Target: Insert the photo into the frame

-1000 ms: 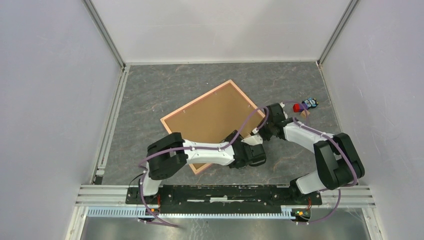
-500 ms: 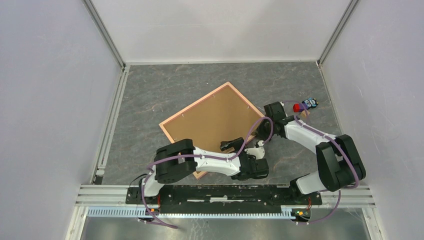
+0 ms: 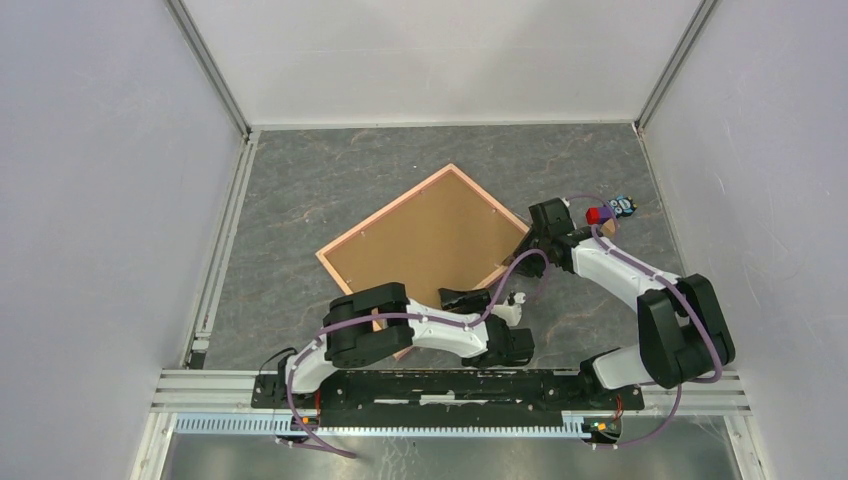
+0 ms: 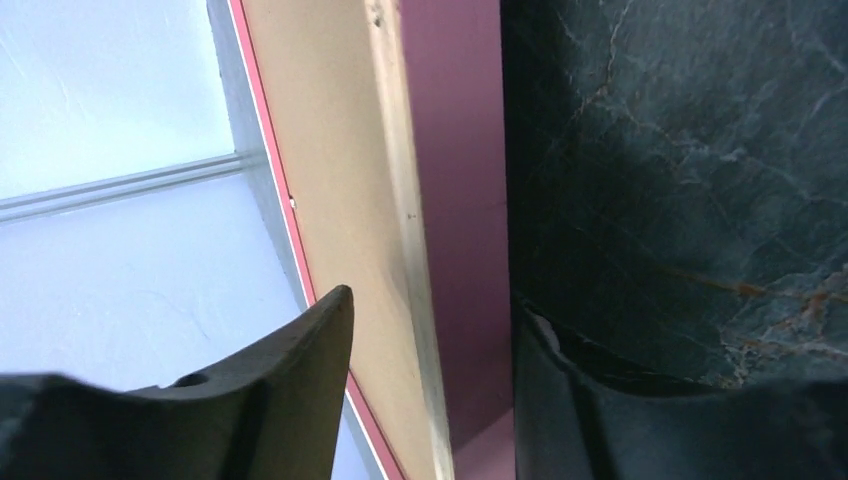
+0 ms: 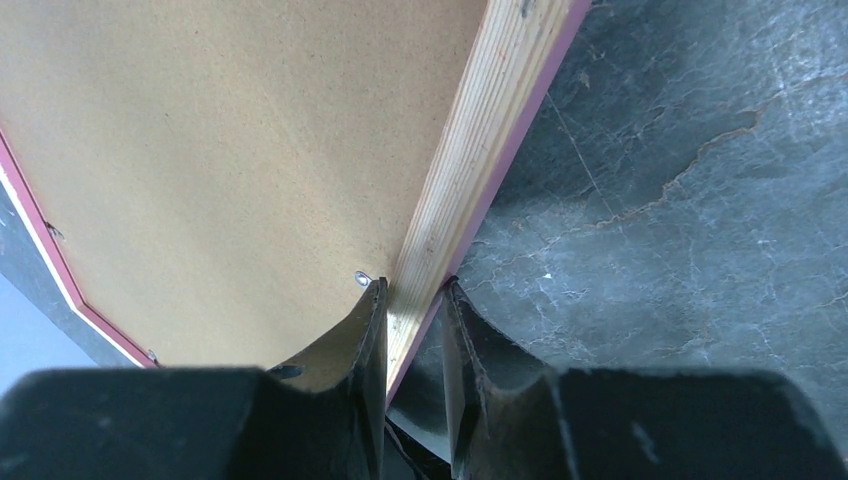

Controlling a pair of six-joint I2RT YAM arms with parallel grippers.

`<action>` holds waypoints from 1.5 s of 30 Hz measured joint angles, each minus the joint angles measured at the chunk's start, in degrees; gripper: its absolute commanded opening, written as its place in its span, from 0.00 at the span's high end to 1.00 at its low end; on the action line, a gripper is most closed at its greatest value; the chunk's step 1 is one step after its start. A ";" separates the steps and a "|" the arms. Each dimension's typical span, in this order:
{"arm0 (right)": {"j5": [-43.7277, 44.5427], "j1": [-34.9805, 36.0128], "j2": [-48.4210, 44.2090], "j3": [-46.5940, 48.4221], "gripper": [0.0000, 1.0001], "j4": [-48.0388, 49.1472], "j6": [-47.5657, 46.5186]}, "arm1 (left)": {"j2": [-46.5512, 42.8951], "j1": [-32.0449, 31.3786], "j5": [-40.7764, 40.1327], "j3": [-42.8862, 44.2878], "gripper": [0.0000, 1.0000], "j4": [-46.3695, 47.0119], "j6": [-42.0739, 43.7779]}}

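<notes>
The frame (image 3: pixel 420 245) lies back up like a diamond mid-table, brown board with a pink edge. My right gripper (image 3: pixel 527 248) is at its right corner. In the right wrist view that gripper (image 5: pixel 415 285) is shut on the frame's wooden edge (image 5: pixel 470 170), which is raised above the table. My left gripper (image 3: pixel 482 297) is at the near-right edge. In the left wrist view it (image 4: pixel 432 300) is open and straddles the frame's edge (image 4: pixel 400 200), one finger on each side with gaps showing. The photo is hidden.
A small red block (image 3: pixel 597 215) and a blue-and-black object (image 3: pixel 622 206) lie just right of the right gripper. A metal rail (image 3: pixel 222 240) runs along the table's left side. White walls enclose the dark marbled table (image 3: pixel 330 170).
My left gripper has pulled back off the board to the frame's near-right edge and its jaws have narrowed around it. The frame has shifted slightly left. The right gripper stays shut on the frame.
</notes>
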 measured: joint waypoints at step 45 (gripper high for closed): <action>21.33 -13.25 -1.68 10.60 0.02 17.97 -56.65 | -28.33 10.12 13.51 18.84 0.98 -24.81 4.46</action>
